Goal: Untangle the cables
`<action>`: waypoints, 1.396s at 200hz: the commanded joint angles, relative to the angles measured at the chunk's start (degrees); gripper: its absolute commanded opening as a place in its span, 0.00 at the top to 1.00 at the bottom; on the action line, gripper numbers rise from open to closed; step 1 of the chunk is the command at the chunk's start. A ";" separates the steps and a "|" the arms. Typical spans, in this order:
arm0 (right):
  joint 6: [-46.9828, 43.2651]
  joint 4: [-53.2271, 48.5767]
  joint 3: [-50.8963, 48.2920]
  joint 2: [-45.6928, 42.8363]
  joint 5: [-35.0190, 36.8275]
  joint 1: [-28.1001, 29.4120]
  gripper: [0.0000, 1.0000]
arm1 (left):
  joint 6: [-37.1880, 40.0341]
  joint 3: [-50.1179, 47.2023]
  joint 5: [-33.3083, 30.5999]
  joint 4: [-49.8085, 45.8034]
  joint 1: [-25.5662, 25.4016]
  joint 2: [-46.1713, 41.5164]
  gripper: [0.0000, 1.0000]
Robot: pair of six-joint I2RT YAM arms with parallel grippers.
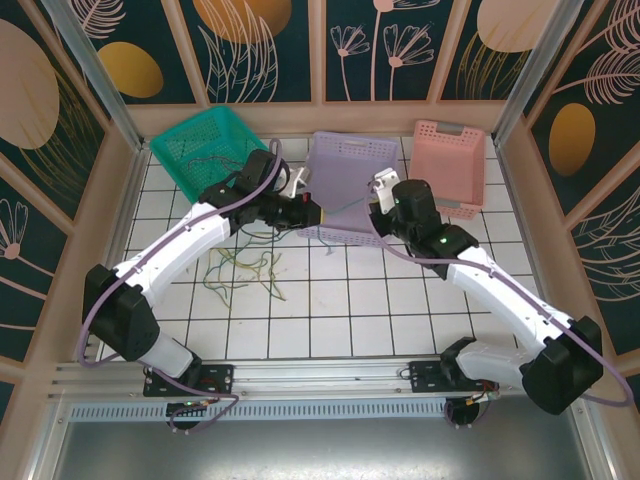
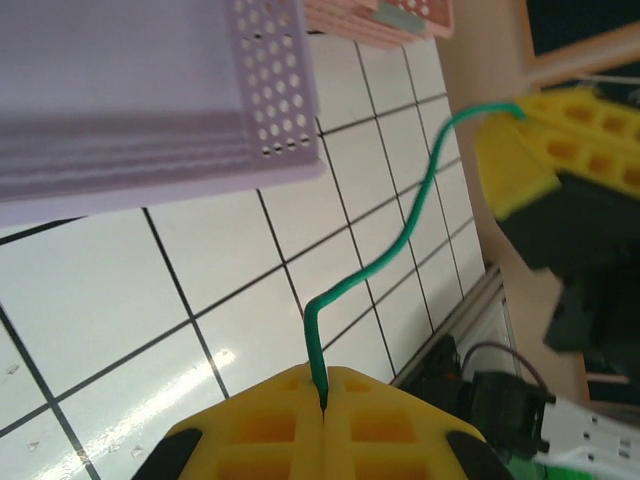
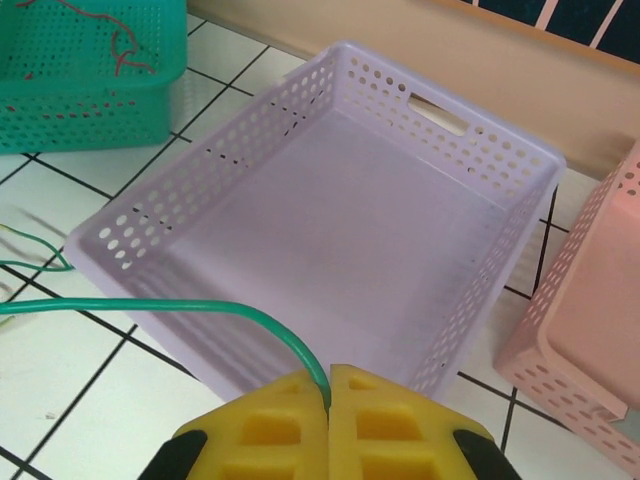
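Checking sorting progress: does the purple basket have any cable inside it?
No, the purple basket shows a bare floor in the right wrist view.

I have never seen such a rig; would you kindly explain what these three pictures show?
Two robot arms are bolted at a tiled table's near edge. One picture looks down from above; the others come from a camera on each wrist, yellow fingers at the bottom. On the table stand a green basket, a purple basket and a pink basket, plus a tangle of loose cables. The left gripper and the right gripper both pinch a green cable strung between them.
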 commanded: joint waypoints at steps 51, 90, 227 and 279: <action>-6.91 -0.54 9.23 5.51 -18.42 -10.23 1.00 | 10.80 -1.61 5.25 -3.45 -4.23 0.69 1.00; -6.15 -0.30 11.66 8.81 -19.68 -11.66 1.00 | 11.62 -1.84 7.54 -2.62 -6.70 1.06 1.00; 5.40 -6.31 24.55 11.69 -6.01 -17.49 0.50 | 8.38 1.77 1.40 0.76 -11.64 7.80 1.00; 28.96 -15.40 27.31 8.01 -9.91 -24.14 0.49 | 6.08 5.25 -3.52 1.04 -11.63 9.40 1.00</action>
